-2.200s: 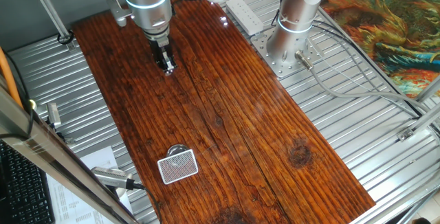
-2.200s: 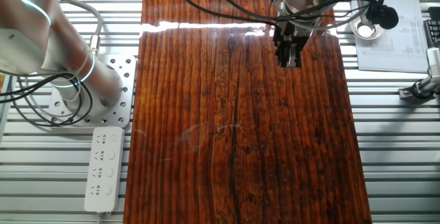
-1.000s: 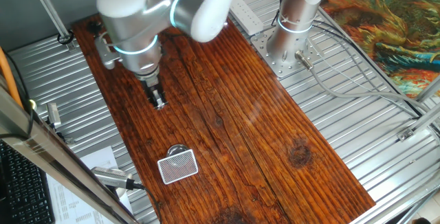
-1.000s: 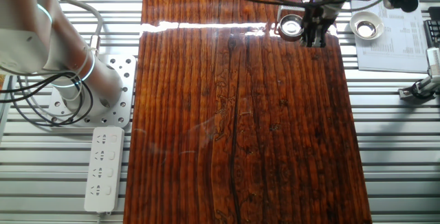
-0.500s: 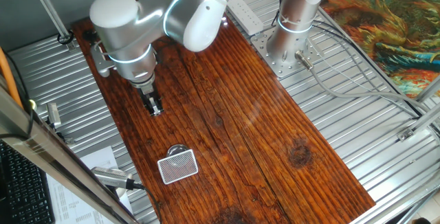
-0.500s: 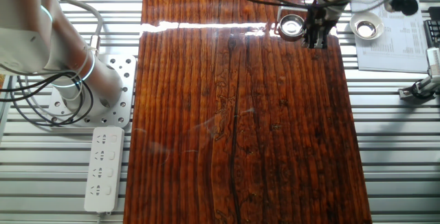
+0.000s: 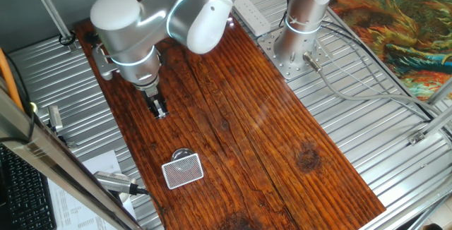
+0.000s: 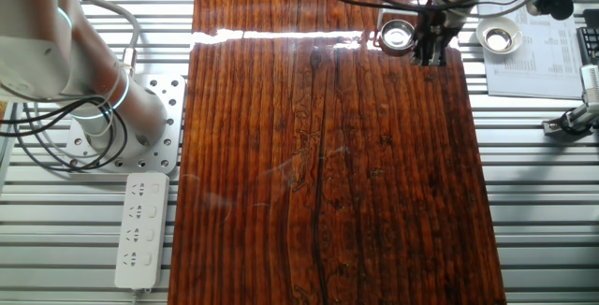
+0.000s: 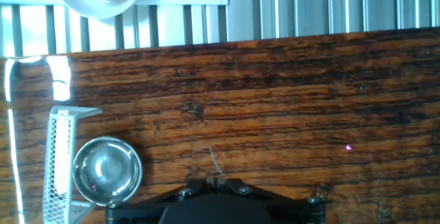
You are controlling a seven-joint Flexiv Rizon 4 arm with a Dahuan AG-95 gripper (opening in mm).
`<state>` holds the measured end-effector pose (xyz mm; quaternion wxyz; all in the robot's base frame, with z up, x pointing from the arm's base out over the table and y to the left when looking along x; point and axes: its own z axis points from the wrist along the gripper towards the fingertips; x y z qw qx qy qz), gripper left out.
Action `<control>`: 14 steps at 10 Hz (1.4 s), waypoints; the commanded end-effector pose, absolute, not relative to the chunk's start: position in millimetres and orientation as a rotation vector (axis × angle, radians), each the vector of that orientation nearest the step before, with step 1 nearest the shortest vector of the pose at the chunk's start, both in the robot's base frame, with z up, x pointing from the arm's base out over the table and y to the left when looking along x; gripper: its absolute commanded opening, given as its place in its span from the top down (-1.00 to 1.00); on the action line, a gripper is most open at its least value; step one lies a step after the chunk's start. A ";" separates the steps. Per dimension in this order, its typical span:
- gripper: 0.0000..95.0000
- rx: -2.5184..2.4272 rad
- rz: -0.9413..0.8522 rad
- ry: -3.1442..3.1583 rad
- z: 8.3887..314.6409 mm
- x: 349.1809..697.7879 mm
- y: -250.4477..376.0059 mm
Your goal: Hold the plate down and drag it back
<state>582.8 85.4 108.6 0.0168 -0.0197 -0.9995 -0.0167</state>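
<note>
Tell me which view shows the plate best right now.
Hand view: the plate shows whole, rim and bowl clear, lower left beside the card. The other fixed view also shows it, small, just beside the gripper. In one fixed view only a sliver peeks out behind the card.

Silver-white arm [image 7: 141,18] with glowing cyan joint rings.

one fixed view looks down from high past the wooden table's [image 7: 233,117] long end, arm base [image 7: 300,32] far right. the other fixed view sits nearly overhead, opposite side. hand view hangs close, straight down. all three share the plate [image 8: 397,35] corner.
</note>
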 end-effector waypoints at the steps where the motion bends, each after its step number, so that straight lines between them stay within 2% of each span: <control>1: 1.00 -0.008 -0.071 -3.116 109.1 581.1 84.7; 6: 1.00 0.088 -0.136 -3.117 103.0 582.6 100.1; 7: 0.60 0.079 -0.132 -3.121 100.6 585.3 107.5; 8: 0.60 0.072 -0.132 -3.123 98.3 587.7 115.7; 9: 1.00 0.062 -0.133 -3.126 95.4 588.2 121.3; 14: 1.00 -0.003 -0.166 -3.141 74.3 591.4 140.0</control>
